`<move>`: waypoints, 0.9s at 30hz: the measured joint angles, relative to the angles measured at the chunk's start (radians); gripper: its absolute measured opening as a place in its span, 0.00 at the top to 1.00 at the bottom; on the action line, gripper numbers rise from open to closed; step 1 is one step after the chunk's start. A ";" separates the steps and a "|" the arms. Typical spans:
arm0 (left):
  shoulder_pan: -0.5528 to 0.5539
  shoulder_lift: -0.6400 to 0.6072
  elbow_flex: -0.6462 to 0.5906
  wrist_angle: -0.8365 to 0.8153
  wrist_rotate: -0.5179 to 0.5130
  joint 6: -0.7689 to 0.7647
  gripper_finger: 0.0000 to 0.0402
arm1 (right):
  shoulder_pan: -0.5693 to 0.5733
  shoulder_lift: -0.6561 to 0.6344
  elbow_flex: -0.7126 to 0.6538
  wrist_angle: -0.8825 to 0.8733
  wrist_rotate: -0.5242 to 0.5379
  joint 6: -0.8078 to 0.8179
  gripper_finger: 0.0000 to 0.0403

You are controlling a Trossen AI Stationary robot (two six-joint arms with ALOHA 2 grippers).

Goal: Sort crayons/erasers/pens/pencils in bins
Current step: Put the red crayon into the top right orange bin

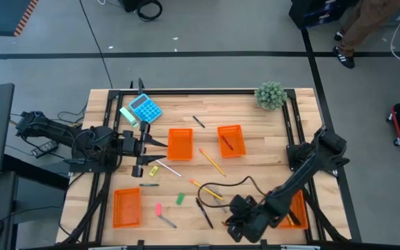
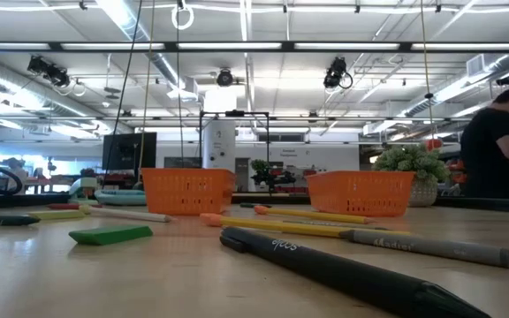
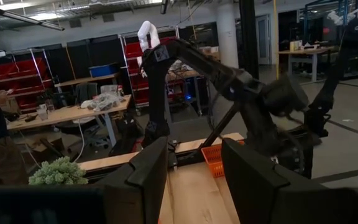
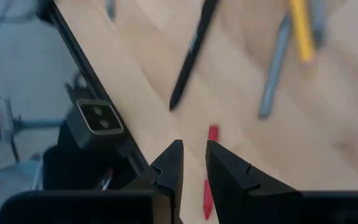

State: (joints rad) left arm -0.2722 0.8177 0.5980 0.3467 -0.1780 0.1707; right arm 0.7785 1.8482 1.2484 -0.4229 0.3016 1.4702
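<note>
Landmark: blue calculator (image 1: 144,109), far-left part of surface (image 1: 255,156).

Left gripper (image 1: 160,143) just right of and nearer than calculator, fingers (image 3: 148,177) partly open, holding nothing.

Two orange bins (image 1: 180,144) right of calculator; third bin (image 1: 126,207) well nearer, at front-left edge; fourth at front right.

Yellow pencils (image 1: 212,162), green eraser (image 1: 180,198), pink eraser (image 1: 158,208), black pen (image 1: 204,213) loose, right of and nearer than calculator.

Right gripper (image 1: 232,223) far right and nearer, at front edge; fingers (image 4: 227,167) narrowly parted above red crayon (image 4: 210,169), not gripping.

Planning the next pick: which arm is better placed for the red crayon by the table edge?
Right. Its hand hangs open just over the crayon; the left hand is far across the table.
</note>
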 joint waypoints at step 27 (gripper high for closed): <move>0.000 0.000 0.000 0.000 0.000 -0.002 0.60 | -0.029 0.195 0.074 0.020 -0.246 -0.052 0.81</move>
State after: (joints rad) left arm -0.2722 0.8177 0.5976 0.3466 -0.1780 0.1688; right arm 0.7494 2.0434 1.3224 -0.4025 0.0558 1.4181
